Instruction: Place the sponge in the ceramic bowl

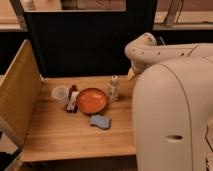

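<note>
The ceramic bowl (91,100) is a wide, shallow orange-red dish standing near the middle of the wooden table (60,137). The sponge (100,121), a small light-blue pad, lies flat on the table just in front of the bowl and slightly to its right, apart from it. My white arm (170,105) fills the right side of the view, with its elbow (145,49) bent above the table's right back corner. My gripper shows only in part; the rest is out of sight behind or beyond the arm's bulk.
A translucent whitish cup (60,93) and a dark red packet (73,100) sit left of the bowl. A small pale bottle (114,88) stands right of it. A tan perforated panel (17,95) walls the table's left side, and a dark panel (80,45) stands behind.
</note>
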`<state>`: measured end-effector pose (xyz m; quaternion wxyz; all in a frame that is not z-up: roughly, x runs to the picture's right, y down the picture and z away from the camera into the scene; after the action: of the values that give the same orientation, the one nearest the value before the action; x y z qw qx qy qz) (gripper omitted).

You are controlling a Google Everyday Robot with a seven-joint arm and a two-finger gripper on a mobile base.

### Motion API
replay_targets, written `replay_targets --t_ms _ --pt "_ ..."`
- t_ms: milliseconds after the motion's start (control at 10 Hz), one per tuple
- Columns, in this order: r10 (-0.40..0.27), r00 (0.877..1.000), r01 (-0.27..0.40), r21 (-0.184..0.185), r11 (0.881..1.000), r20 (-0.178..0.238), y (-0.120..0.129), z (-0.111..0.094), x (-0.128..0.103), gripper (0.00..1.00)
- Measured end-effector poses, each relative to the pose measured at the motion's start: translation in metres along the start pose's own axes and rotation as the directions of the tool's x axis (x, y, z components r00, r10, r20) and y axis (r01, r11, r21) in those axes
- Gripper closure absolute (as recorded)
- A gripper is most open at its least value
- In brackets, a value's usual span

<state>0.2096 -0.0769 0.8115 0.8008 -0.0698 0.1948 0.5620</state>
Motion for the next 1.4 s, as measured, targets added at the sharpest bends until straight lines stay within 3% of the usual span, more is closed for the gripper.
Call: replay_targets --t_ms 300,500,800,1400 --pt "-0.001 1.000 0.001 -0.003 1.000 0.000 0.001 0.000 0.001 0.20" --pt "-0.006 1.000 0.007 -0.059 0.998 0.011 0.019 -0.012 0.007 0.20" --pt "-0.017 0.999 0.020 -0.106 0.994 0.028 0.032 -0.029 0.020 0.20" --pt "-0.077 0.996 0.081 -0.145 0.986 0.035 0.058 -0.043 0.062 0.20"
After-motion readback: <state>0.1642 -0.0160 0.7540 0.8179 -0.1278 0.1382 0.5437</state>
